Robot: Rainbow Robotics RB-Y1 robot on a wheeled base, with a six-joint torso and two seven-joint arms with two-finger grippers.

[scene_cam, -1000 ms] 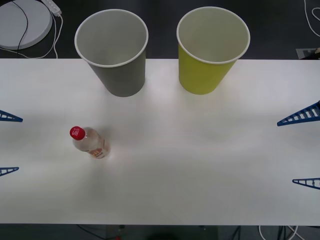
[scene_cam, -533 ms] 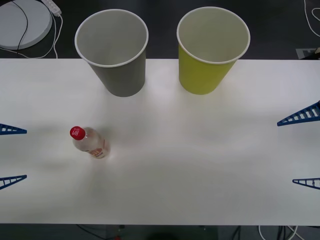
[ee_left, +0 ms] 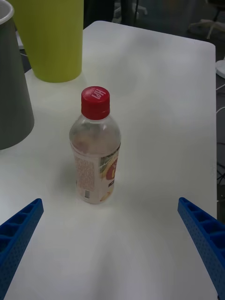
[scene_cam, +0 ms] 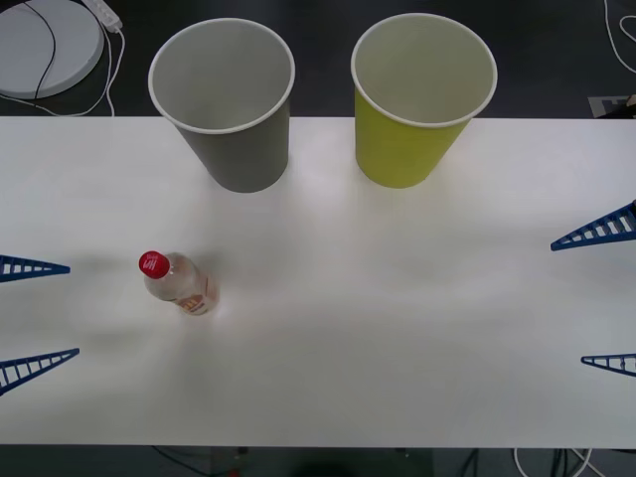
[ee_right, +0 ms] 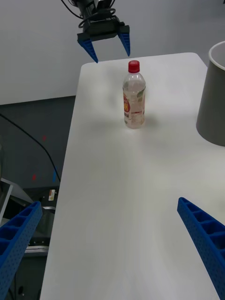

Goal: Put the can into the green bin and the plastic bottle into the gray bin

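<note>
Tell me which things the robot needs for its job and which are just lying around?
Needed: the plastic bottle standing on the white table, the gray bin, the green bin, the open left gripper beside the bottle, the open right gripper at the table's right edge.

Just lying around: the round white disc and cables on the floor.

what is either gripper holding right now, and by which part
Nothing is held. The left gripper is open, short of the upright plastic bottle, its fingers apart on either side. The right gripper is open at the table's right edge.
</note>
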